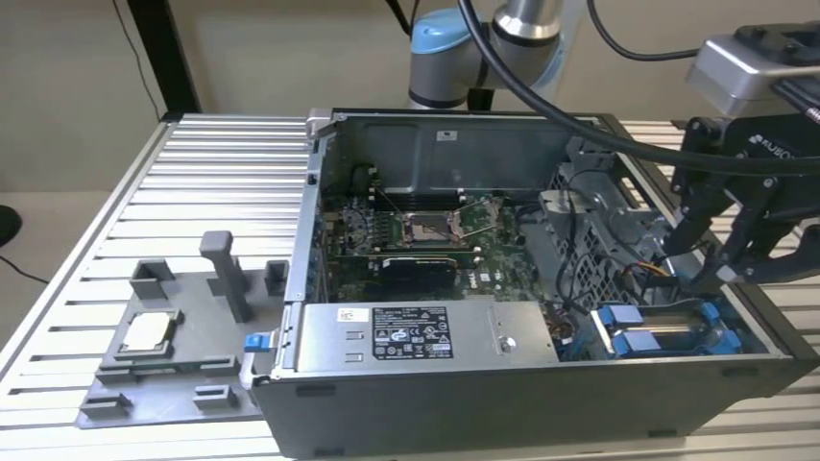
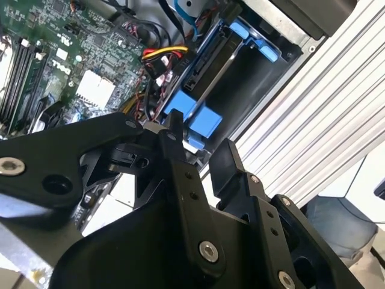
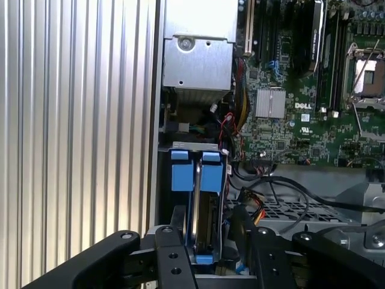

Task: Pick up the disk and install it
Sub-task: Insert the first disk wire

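The gripper (image 3: 208,224) hangs open over the computer case's (image 1: 539,394) drive bay. Its fingers (image 3: 178,227) straddle the seated disk (image 3: 212,174) – blue carrier tabs up – without visibly clamping it.

Exterior view: cam high, off arm, looks down wide at open computer case (image 1: 513,384) on slatted table (image 1: 218,163). Both wrist views: v. close, aimed past gripper (image 2: 201,141) (image 3: 207,217) into case. All 3 views share disk (image 1: 666,331) (image 2: 198,117) (image 3: 201,174) & motherboard (image 1: 494,279) (image 2: 78,54) (image 3: 301,120) beside it.
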### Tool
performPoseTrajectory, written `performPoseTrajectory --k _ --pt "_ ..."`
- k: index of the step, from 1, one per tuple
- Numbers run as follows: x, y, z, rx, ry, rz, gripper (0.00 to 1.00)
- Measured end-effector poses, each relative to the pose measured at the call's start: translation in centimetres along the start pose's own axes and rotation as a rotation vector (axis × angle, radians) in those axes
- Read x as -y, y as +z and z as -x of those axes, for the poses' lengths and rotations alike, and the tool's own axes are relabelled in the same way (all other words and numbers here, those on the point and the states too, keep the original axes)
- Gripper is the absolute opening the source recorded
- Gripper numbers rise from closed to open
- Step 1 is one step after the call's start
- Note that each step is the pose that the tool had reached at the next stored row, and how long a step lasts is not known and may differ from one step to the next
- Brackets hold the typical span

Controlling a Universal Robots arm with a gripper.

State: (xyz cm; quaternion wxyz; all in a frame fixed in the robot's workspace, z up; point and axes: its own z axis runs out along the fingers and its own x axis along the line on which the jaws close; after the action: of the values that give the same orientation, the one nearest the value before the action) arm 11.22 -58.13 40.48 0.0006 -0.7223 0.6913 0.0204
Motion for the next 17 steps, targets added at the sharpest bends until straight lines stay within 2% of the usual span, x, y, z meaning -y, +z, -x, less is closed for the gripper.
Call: performPoseTrajectory --k 9,12,15,17 --pt "0.19 0.03 -0.01 -0.0001 0.000 0.0000 1.00" --pt "0.20 0.23 0.04 0.0007 0.000 0.0000 1.00" --pt "0.22 0.73 0.10 0.0066 0.000 -0.0003 1.00" --pt "0.24 1.02 0.12 0.0131 0.000 -0.0005 1.00"
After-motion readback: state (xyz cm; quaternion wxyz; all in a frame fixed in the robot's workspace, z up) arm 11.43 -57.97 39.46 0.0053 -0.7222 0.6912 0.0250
